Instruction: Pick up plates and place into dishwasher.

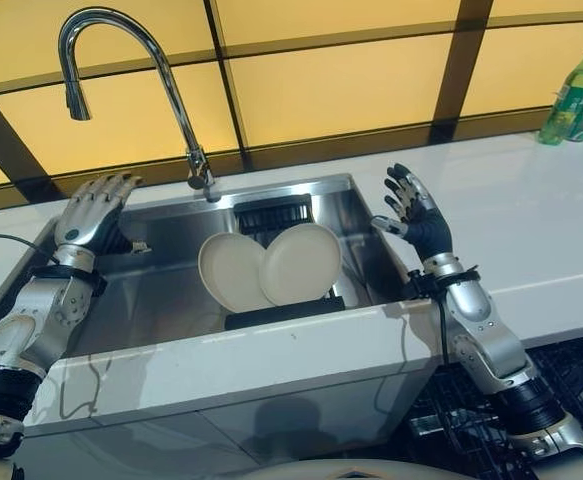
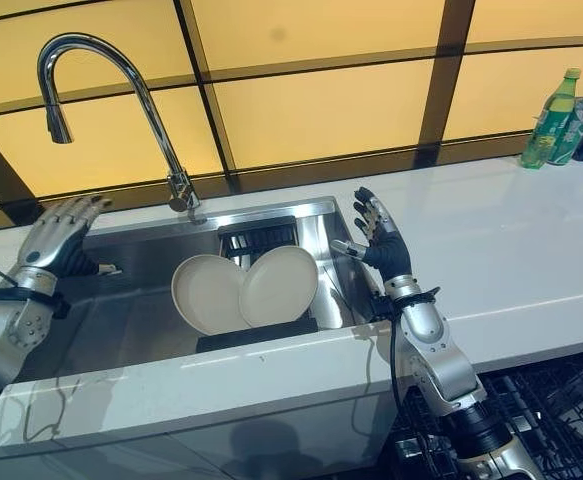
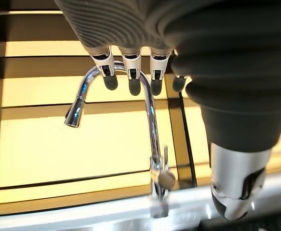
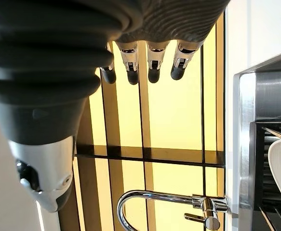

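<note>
Left hand (image 1: 93, 212), right hand (image 1: 418, 215) raised, spread

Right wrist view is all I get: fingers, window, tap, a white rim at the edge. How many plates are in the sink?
Observer: Two plates, standing on edge in a dark rack in the sink, overlapping.
Operator: Is the right hand near them?
Observer: The right hand is raised over the sink's right rim, fingers spread, touching nothing.
Operator: And the left?
Observer: The left hand is up at the sink's left side, fingers relaxed, holding nothing.
Operator: Anything else on the counter?
Observer: Green bottles at the far right, by the window.
</note>
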You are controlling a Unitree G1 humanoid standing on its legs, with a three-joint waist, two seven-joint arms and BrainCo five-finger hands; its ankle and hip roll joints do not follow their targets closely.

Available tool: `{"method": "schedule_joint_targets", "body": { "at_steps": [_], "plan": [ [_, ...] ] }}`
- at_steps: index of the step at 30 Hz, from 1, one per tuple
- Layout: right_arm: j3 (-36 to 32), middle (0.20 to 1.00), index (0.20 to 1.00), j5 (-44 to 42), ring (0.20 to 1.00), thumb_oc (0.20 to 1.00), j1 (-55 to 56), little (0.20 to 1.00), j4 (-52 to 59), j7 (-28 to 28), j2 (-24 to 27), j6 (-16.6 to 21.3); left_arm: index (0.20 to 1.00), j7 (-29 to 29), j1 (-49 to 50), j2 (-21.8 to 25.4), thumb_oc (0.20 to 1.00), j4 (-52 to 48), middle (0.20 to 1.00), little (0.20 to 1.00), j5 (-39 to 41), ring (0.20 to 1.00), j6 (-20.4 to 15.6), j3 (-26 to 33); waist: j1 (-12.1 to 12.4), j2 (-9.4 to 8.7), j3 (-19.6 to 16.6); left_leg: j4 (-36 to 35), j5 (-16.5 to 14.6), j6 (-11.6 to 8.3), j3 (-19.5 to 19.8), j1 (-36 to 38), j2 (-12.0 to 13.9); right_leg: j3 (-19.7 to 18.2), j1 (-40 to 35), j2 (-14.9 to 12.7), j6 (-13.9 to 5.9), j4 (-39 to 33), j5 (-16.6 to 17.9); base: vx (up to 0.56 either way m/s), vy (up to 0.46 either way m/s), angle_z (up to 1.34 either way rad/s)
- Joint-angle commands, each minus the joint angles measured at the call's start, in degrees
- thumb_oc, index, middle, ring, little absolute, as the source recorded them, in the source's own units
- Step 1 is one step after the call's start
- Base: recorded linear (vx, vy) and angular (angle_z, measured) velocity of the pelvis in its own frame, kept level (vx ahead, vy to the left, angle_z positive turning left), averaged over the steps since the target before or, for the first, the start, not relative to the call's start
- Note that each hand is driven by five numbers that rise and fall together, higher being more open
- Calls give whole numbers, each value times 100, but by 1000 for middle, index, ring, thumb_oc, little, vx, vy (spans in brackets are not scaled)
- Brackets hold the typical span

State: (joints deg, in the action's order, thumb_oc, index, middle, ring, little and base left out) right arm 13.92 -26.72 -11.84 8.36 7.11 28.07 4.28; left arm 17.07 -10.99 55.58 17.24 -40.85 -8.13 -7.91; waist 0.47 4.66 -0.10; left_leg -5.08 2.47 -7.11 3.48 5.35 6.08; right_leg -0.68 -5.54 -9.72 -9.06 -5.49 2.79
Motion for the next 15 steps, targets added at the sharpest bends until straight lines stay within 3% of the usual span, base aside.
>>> {"method": "schedule_joint_targets", "body": {
  "at_steps": [1, 8, 15],
  "plan": [
    [-291, 1000, 1000, -234, 1000, 1000, -95, 1000, 220, -76, 218, 254, 1000, 429, -224, 532, 1000, 226, 1000, 1000, -498, 1000, 64, -83, -117, -151, 110, 8, -84, 552, -156, -101, -508, 57, 205, 269, 353, 49, 168, 45, 78, 0],
    [-280, 1000, 1000, -324, 1000, 1000, -131, 1000, 147, -195, 409, 266, 1000, 909, -253, 617, 1000, 501, 1000, 1000, -1429, 1000, 114, -572, -233, -112, 263, 8, -89, 564, -250, -188, -543, -26, 340, 218, 324, 49, 217, 19, 83, -3],
    [-224, 1000, 1000, -295, 1000, 1000, -220, 1000, 152, -156, 465, 232, 1000, 1259, -382, 436, 1000, 610, 1000, 1000, -1735, 1000, 98, -1018, -317, -62, 431, 8, -82, 587, -294, -261, -588, -105, 448, 164, 304, 49, 269, 19, 66, -2]
  ]
}}
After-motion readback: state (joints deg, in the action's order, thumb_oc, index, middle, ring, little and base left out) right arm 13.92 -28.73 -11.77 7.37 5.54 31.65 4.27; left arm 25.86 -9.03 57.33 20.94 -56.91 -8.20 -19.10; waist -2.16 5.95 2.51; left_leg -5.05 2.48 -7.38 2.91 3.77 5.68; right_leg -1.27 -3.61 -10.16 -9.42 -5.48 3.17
